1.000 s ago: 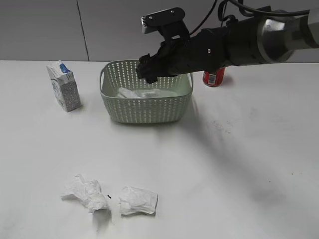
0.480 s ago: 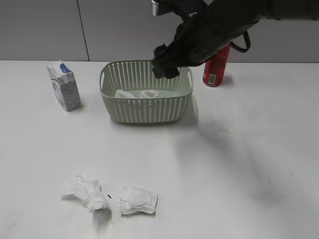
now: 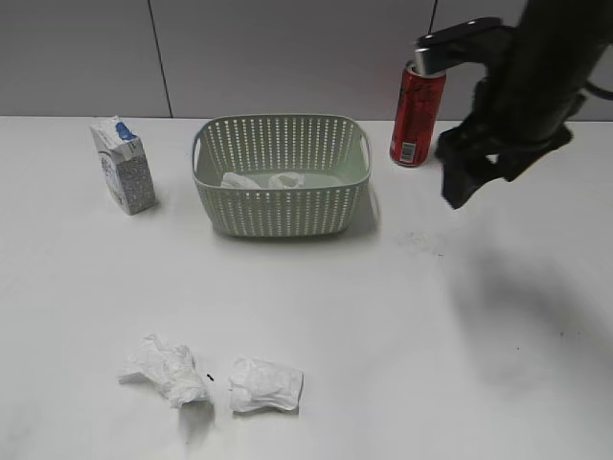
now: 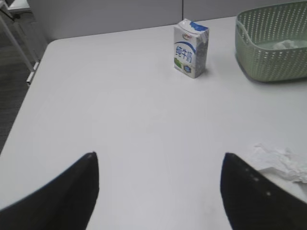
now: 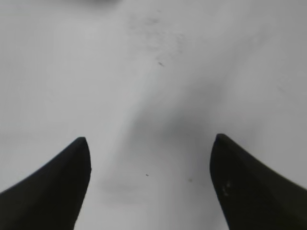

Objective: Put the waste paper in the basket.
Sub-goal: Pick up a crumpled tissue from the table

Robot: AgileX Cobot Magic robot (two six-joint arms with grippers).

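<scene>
Carton (image 3: 124,165) left of basket (image 3: 281,207)

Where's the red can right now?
In the exterior view the red can stands upright at the table's back right, just right of the basket, beside the right gripper.

Right arm (image 3: 536,77) enters from upper right of exterior view, wrist angled down and left. Right gripper (image 5: 149,179) hangs above table, jaws spread wide, nothing between them. Left gripper (image 4: 160,191) visible only in left wrist view, high over table, jaws wide apart, holding nothing.
</scene>
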